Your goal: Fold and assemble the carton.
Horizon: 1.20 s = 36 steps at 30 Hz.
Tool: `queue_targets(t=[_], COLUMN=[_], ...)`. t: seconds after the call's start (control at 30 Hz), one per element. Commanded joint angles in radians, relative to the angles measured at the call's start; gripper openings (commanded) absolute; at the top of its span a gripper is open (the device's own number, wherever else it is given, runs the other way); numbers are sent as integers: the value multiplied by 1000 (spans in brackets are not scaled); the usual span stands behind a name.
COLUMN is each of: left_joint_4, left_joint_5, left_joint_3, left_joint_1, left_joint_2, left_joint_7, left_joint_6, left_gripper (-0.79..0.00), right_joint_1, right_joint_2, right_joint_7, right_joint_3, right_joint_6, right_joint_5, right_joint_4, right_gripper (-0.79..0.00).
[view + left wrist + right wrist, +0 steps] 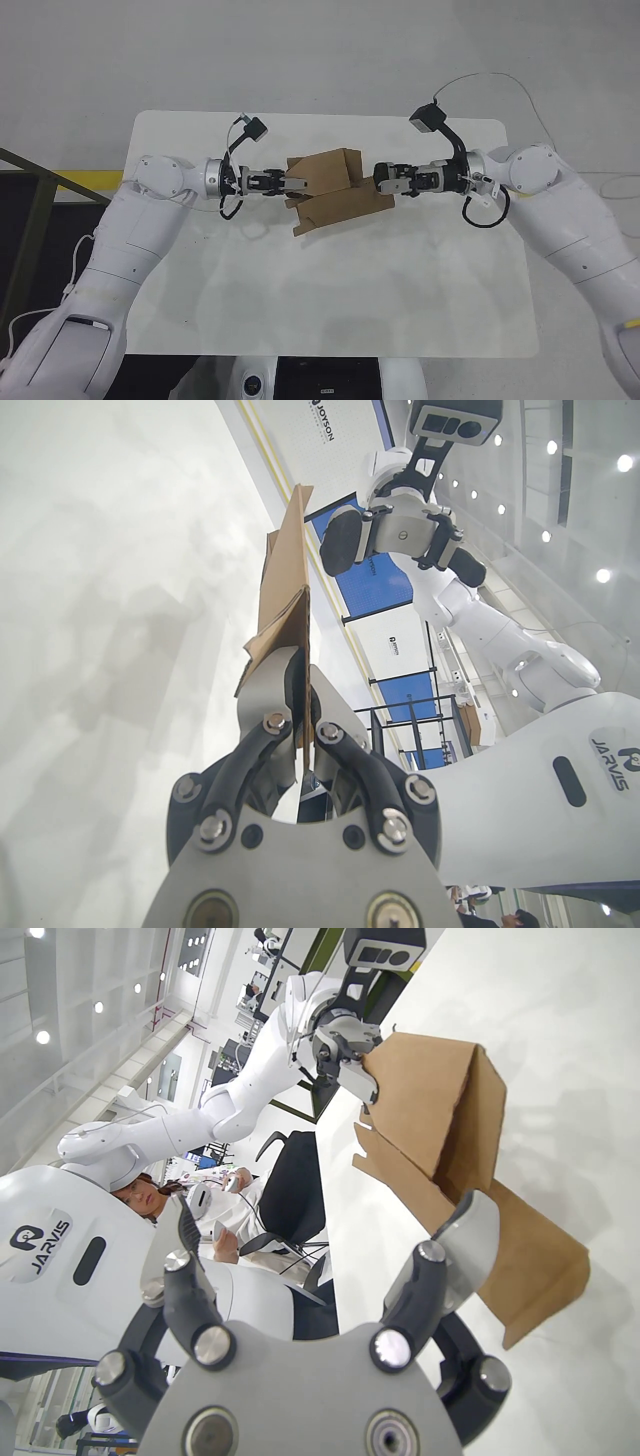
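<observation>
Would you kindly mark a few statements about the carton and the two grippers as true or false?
1. The left gripper is shut on an edge of the carton. True.
2. The right gripper is clamped on the carton. False: its jaws stand wide open at the carton's other end.
3. The carton is a finished, closed box. False: it is only partly folded, with panels still open.
4. The two grippers meet the carton from opposite sides. True.

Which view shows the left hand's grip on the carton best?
Left wrist view: close up, the left hand is shut on the carton, edge-on. Top view shows that grip small; right wrist view shows it far off, across the carton.
</observation>
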State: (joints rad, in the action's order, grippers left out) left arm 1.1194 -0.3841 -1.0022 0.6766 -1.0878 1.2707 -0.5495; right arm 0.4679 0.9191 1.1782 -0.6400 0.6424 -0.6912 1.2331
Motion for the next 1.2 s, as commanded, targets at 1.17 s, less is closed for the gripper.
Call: queue_targets(t=[1.17], left_joint_4=[79], left_joint_5=[-83], left_joint_3=[30], left_joint_1=[7], left_joint_2=[23], left_joint_7=[29], left_joint_6=[29], left_gripper=[-785], right_joint_1=[-86], right_joint_2=[35], right_joint_7=[-49], right_joint_3=[154], right_joint_6=[49], right_joint_5=[-113], right_joint_4=[-52], right_gripper=[-212])
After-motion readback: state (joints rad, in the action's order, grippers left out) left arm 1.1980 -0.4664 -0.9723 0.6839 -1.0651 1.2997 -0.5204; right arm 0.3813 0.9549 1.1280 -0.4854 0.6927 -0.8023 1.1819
